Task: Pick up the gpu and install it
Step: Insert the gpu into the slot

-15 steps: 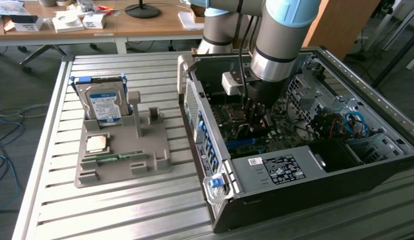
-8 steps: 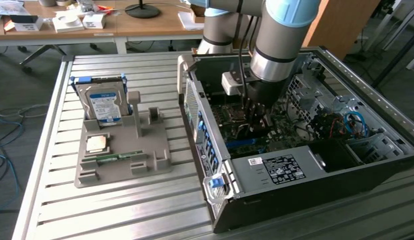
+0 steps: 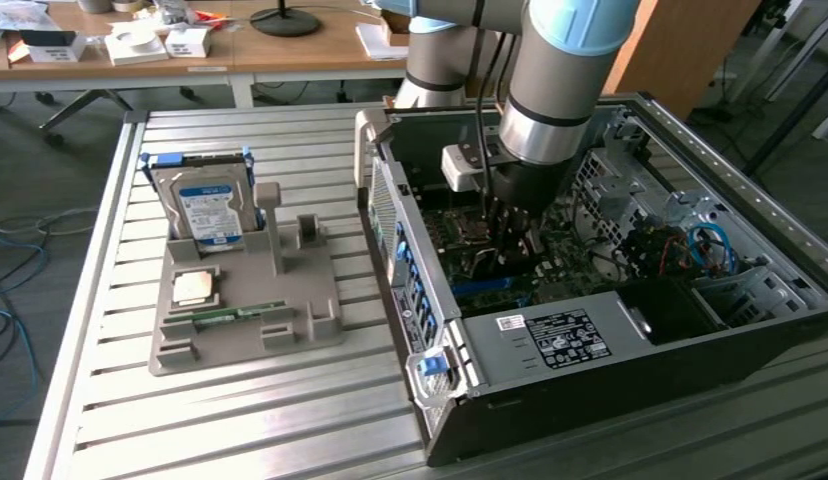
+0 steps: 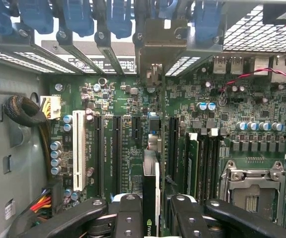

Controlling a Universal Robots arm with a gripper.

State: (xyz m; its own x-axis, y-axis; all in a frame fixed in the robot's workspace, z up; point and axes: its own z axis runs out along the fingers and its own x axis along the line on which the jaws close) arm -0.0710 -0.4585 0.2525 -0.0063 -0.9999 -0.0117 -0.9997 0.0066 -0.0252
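Gripper (image 4: 154, 218) clenched on gpu (image 4: 150, 181), card held edge-on over motherboard (image 4: 123, 144) slots inside computer case (image 3: 548, 345). Looks light, stiff, thin and fragile; grip on its upper edge suits it.

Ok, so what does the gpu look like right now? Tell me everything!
The gpu is a thin dark card seen edge-on, standing upright over the green motherboard inside the computer case. A pale logo shows on the end that the black fingers grip from both sides, and a grey metal bracket caps the other end, by the case's rear slots. Whether it is fully seated cannot be told.
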